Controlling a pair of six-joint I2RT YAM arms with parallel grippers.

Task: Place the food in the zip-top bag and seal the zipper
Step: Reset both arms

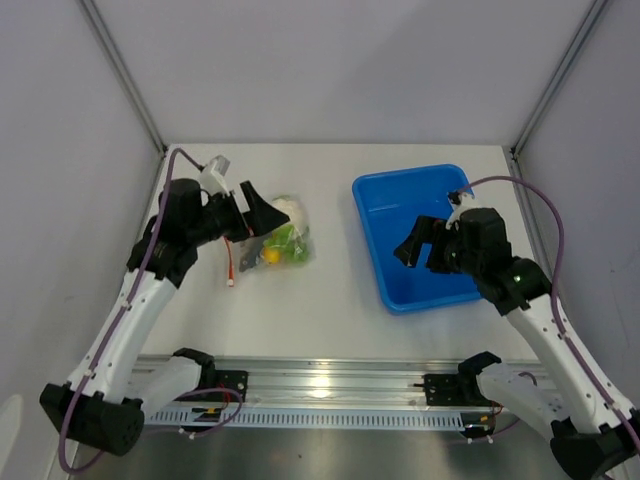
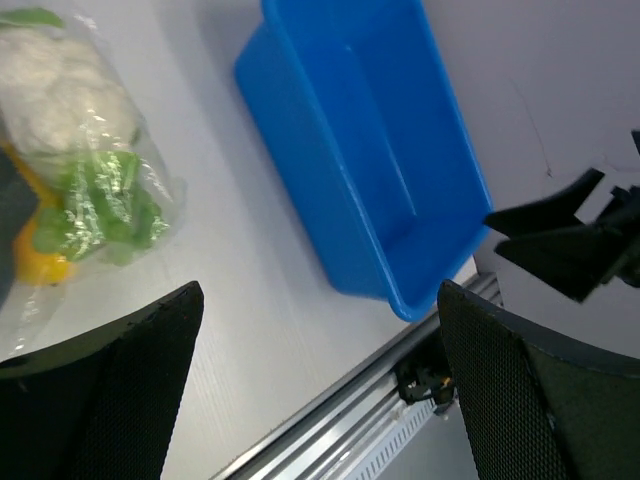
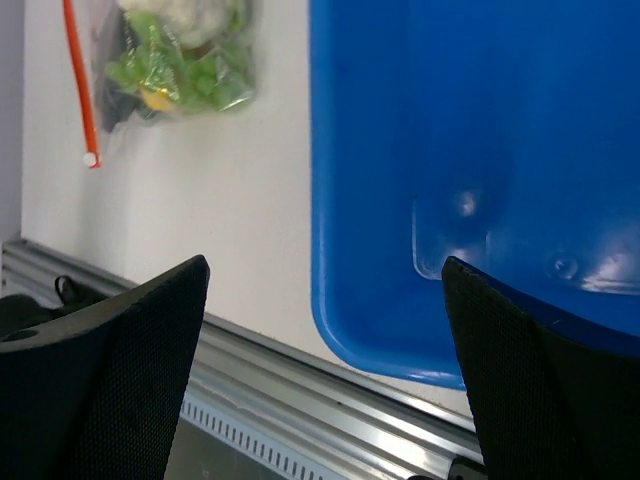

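Observation:
The zip-top bag lies flat on the table at the left with the food inside it: a white round piece, green pieces and a yellow-orange piece. Its zipper runs as a straight orange-red strip along the bag's left edge, also seen as the zipper in the right wrist view. My left gripper hovers over the bag's left part, open, nothing between its fingers. My right gripper hangs open and empty over the blue tray.
A blue rectangular tray stands at the right and nothing shows in the part of it in view. The metal rail runs along the table's near edge. Grey walls close in the left, right and back.

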